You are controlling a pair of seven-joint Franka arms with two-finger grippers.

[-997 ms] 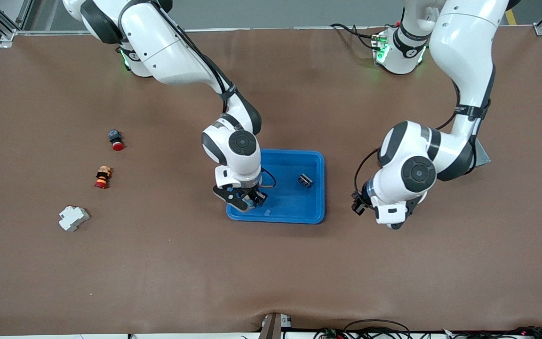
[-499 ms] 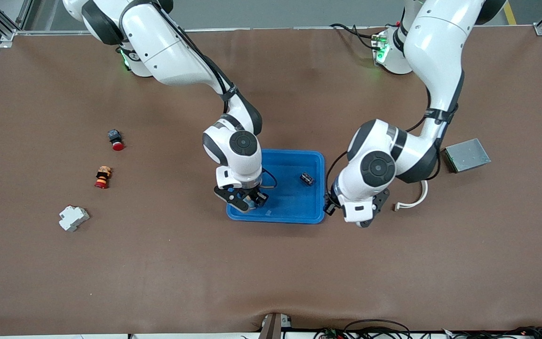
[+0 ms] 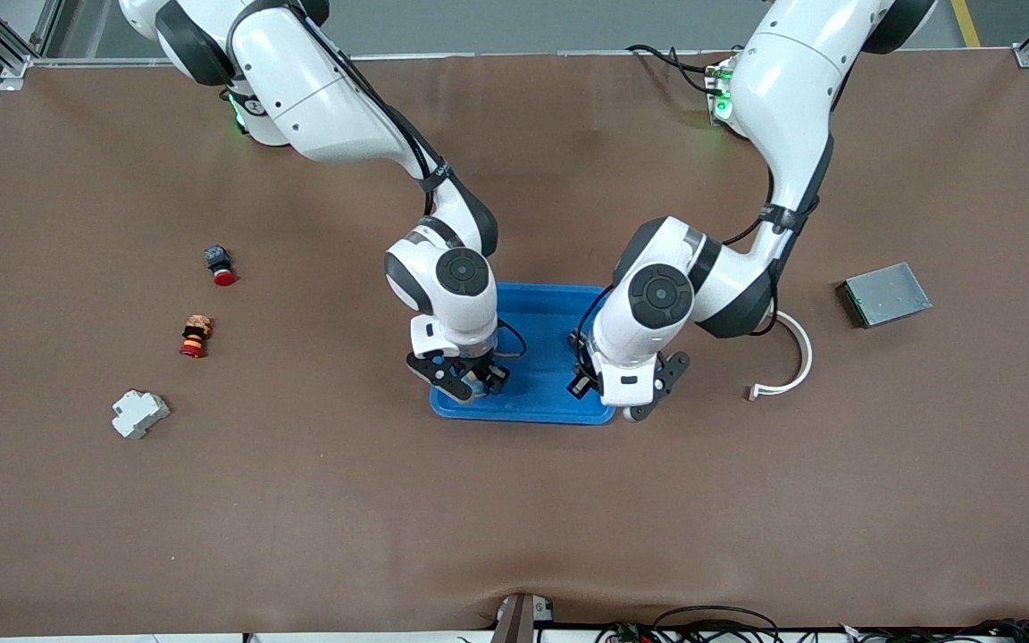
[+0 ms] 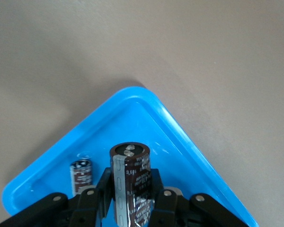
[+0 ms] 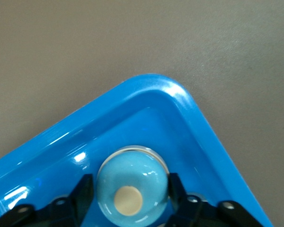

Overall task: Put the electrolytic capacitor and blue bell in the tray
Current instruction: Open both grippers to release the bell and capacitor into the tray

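right gripper (image 3: 470, 382) hangs low over the corner of the blue tray (image 3: 539, 404) toward the right arm's end, at the edge nearer the front camera. its wrist view shows the blue bell (image 5: 132, 183), a pale-blue dome with a cream button on top, between the fingers (image 5: 83, 191). whether the pads are gripping or just clear of it cannot be told; the bell appears to sit on or just above the tray floor, inside the rim.

left gripper (image 3: 629, 393) is over the tray's corner toward the left arm's end, clamped on an electrolytic capacitor (image 4: 131, 182), a dark-brown can with a pale stripe and two terminals on its top face. a second, smaller dark capacitor (image 4: 81, 176) stands on the tray floor just beside the gripper.

step in hand, as judged: both arms are at the drop-off, bell first.

notes for doing it well:
- right: part the fingers fully before lifting, then rise straight up so a pad does not drag the rounded bell toward the rim.
- left: the held can hangs close to the raised rim, so bring it inward before lowering, and keep it off the small capacitor.
- set the can down low rather than dropping it; a cylinder will likely roll or topple.

away from the tray: two red-capped push buttons (image 3: 220, 265) (image 3: 195, 337), a white breaker-like block (image 3: 139, 413), a white curved clip (image 3: 790, 362), a grey metal plate (image 3: 886, 294).
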